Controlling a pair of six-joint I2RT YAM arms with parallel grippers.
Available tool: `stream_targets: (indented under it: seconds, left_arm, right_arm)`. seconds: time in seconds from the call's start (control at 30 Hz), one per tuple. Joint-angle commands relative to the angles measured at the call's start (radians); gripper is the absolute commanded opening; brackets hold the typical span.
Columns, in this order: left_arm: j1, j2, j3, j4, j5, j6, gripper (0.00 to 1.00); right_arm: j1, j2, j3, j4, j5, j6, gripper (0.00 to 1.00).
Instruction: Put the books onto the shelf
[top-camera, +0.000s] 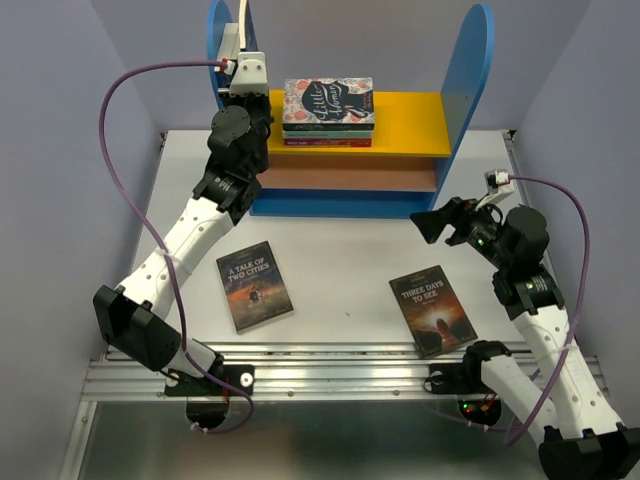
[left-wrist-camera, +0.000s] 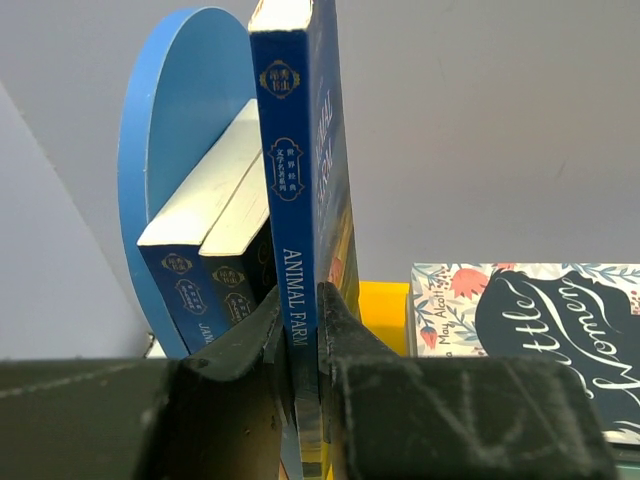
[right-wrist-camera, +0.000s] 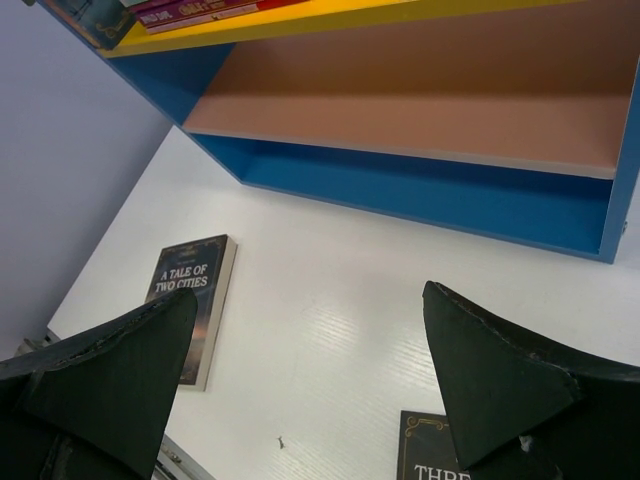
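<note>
On the shelf (top-camera: 470, 80), a flat stack of books lies right of the left gripper (left-wrist-camera: 303, 318), which clamps Animal Farm (left-wrist-camera: 290, 150) upright, spine toward its wrist, beside two leaning books (left-wrist-camera: 205, 250). The right gripper (right-wrist-camera: 310, 295) gapes over table (right-wrist-camera: 330, 250), A Tale of Two Cities (right-wrist-camera: 190, 268) flat leftward.

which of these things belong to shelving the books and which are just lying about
Job: Animal Farm, two leaning books, A Tale of Two Cities, Three Days to See, shelf.
Lying about: flat stack topped by Little Women.
</note>
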Motion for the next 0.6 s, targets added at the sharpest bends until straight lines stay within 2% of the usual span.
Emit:
stream_targets:
  seconds: [0.0, 0.57]
  left_arm:
    - [0.008, -0.026, -0.015, 0.143, -0.016, -0.022, 0.00]
    - [0.011, 0.020, -0.113, 0.273, -0.068, -0.037, 0.00]
  right_arm:
    - [0.008, -0.021, 0.050, 0.011, 0.016, -0.023, 1.00]
    - [0.008, -0.006, 0.050, -0.001, -0.030, -0.028, 1.00]
